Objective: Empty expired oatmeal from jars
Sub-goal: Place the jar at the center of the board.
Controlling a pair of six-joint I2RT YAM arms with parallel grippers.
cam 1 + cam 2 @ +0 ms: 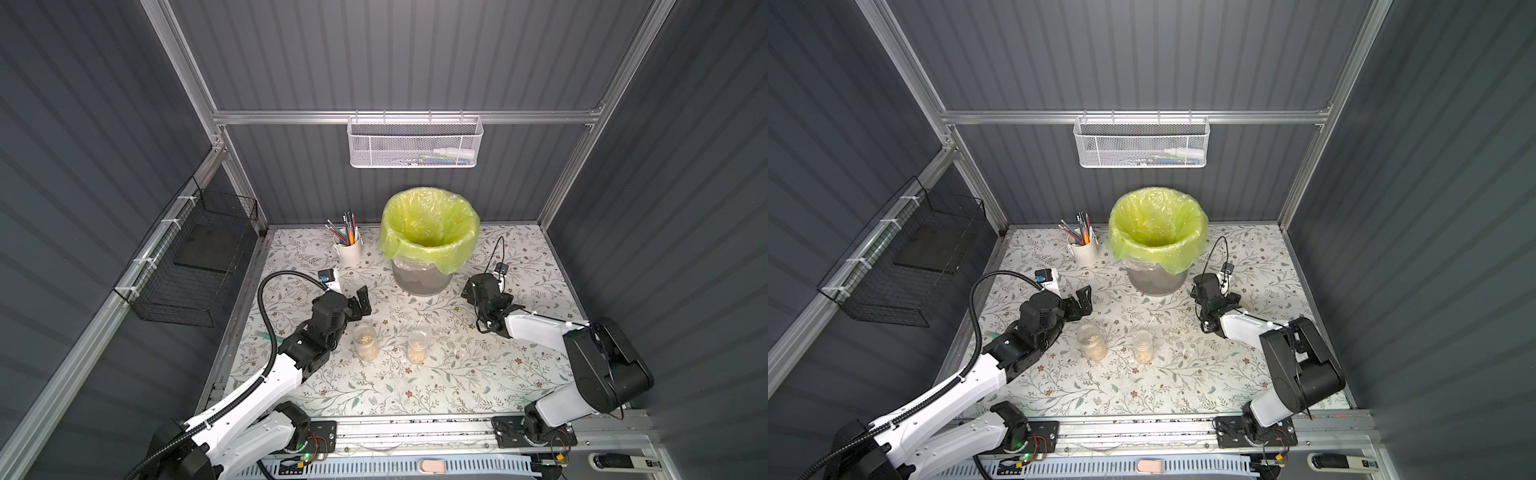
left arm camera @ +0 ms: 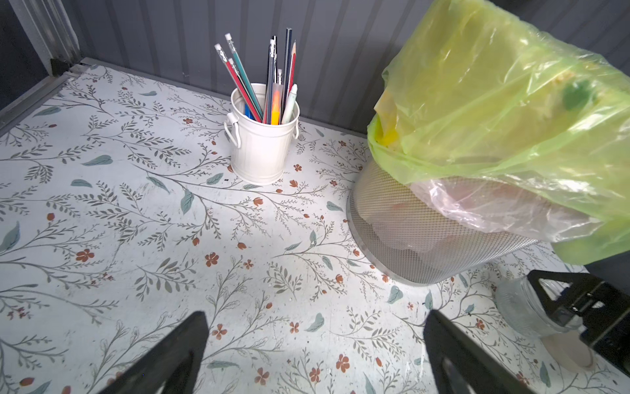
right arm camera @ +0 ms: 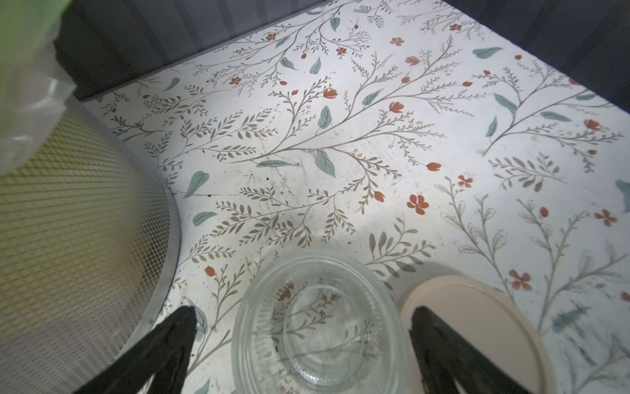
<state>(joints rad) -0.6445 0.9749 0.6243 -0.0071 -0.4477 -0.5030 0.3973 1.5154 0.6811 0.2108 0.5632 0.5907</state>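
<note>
Two narrow clear jars stand side by side mid-table, one (image 1: 365,341) nearer my left arm and one (image 1: 417,345) to its right. Each holds tan oatmeal (image 1: 368,353) (image 1: 417,356). The squat wide jar (image 3: 317,324) stands empty by the bin's foot, and its beige lid (image 3: 477,327) lies flat beside it. My right gripper (image 3: 303,312) is open, with a finger on each side of this jar and a gap on both sides. In both top views the arm hides that jar. My left gripper (image 1: 361,301) (image 2: 315,341) is open over bare table behind the narrow jars, holding nothing.
A grey mesh bin (image 1: 419,278) lined with a yellow-green bag (image 1: 430,224) stands at the back middle. A white mug of pencils (image 1: 348,249) is to its left. A white wire basket (image 1: 415,141) hangs on the back wall and a black one (image 1: 187,270) on the left wall.
</note>
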